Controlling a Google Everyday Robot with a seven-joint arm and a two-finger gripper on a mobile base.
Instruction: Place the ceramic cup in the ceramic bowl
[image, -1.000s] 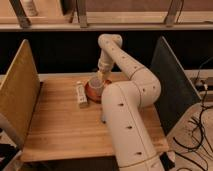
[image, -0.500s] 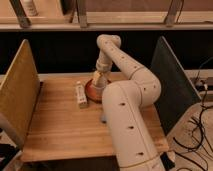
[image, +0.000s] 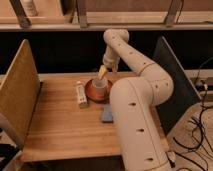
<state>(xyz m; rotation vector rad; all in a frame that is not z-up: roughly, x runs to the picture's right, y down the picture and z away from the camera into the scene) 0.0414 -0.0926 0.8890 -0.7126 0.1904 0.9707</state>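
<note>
Your small pale white-grey ceramic cup (image: 98, 88) sits upright inside the shallow round orange-red ceramic bowl (image: 90, 92) on the wooden table (image: 60, 125). Your gripper (image: 103, 72) hangs just above the cup's rim; it is partly open. White rectangular bottle (image: 81, 94) lies just left of bowl; blue flat pad (image: 107, 115) in front.
</note>
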